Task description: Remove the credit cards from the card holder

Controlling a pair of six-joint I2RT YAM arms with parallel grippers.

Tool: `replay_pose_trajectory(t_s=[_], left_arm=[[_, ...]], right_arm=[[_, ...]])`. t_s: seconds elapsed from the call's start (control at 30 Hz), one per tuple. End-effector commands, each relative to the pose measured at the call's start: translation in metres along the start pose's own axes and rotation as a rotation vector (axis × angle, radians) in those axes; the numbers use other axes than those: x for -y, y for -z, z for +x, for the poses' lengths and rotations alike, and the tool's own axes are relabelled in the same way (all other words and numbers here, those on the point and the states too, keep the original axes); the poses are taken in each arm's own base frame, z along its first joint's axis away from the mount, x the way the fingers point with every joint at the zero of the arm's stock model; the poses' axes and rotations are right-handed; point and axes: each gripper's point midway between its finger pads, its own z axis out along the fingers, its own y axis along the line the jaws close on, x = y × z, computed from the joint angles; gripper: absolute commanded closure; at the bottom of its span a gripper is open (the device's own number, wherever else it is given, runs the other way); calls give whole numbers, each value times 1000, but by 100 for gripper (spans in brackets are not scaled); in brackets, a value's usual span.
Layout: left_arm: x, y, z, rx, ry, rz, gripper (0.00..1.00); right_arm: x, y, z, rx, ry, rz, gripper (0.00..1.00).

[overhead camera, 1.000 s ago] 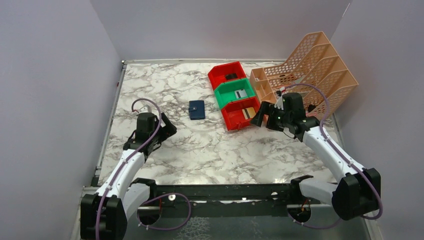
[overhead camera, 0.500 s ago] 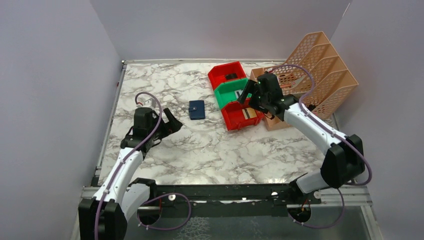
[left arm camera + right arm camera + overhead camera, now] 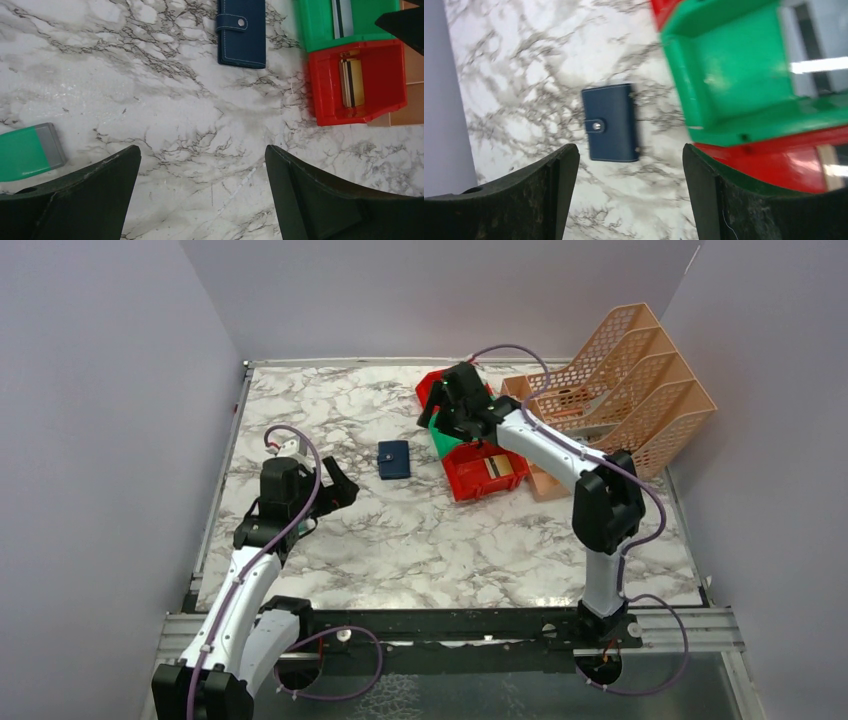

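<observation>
Marble table (image 3: 330, 410), pale walls (image 3: 100, 390). Navy-blue folding card holder (image 3: 394, 460) mid-table, snapped shut. Gold plastic card (image 3: 351, 82) in red plastic bin (image 3: 382, 75), silver-grey card (image 3: 342, 17) in green bin (image 3: 370, 20). Left gripper (image 3: 202, 155), right gripper (image 3: 629, 152) gaping, empty. Looks unfinished; next, right gripper to grasp and open holder.

Bright, even, diffuse light falls from overhead, and shadows on the marble counter (image 3: 420, 540) are faint and soft-edged. In the top view a pale sheen lies along the counter's near edge, and the picture is sharp throughout. The left wrist view is crisp, though the left gripper (image 3: 202, 155) reads as near-black with little detail. The right wrist view is blurred: the card holder (image 3: 610, 122) has smeared edges, and a white glare streak burns out inside the green bin (image 3: 724, 75).
</observation>
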Motion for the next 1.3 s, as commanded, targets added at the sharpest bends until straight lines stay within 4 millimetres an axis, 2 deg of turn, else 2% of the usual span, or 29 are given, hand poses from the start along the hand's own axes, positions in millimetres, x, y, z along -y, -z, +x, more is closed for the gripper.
replay_pose_trajectory(t_s=[0.0, 0.03, 0.13, 0.17, 0.33, 0.53, 0.67, 0.77, 0.87, 1.0, 1.07, 1.1, 1.27], left_arm=[[-12, 10, -14, 69, -7, -81, 2], [-14, 13, -17, 90, -4, -96, 2], [-18, 21, -24, 145, 8, -123, 2], [-19, 24, -27, 164, 12, -126, 2], [-22, 33, -33, 223, 33, -142, 2], [-22, 31, -32, 214, 37, -143, 2], [-22, 28, -29, 194, 34, -141, 2], [-22, 27, -29, 190, 34, -141, 2], [-22, 28, -29, 192, 34, -143, 2], [-23, 28, -29, 195, 35, -147, 2], [-23, 28, -29, 191, 33, -146, 2], [-22, 27, -28, 190, 34, -144, 2], [-21, 24, -25, 166, 31, -136, 2]], right_arm=[[-52, -21, 20, -49, 182, -127, 20], [-57, -35, 34, -70, 227, -132, 20], [-68, -61, 53, -109, 322, -137, 19], [-76, -66, 50, -112, 341, -141, 19], [-80, -101, 64, -133, 498, -149, 17], [-67, -133, 89, -126, 714, -96, 16], [-51, -138, 118, -193, 755, -77, 17], [-44, -126, 140, -251, 763, -82, 19], [-38, -100, 162, -297, 784, -83, 19], [-24, -41, 191, -350, 765, -112, 21], [-9, -10, 206, -372, 752, -126, 21], [11, 3, 219, -401, 745, -114, 21], [47, 75, 237, -445, 654, -207, 21]])
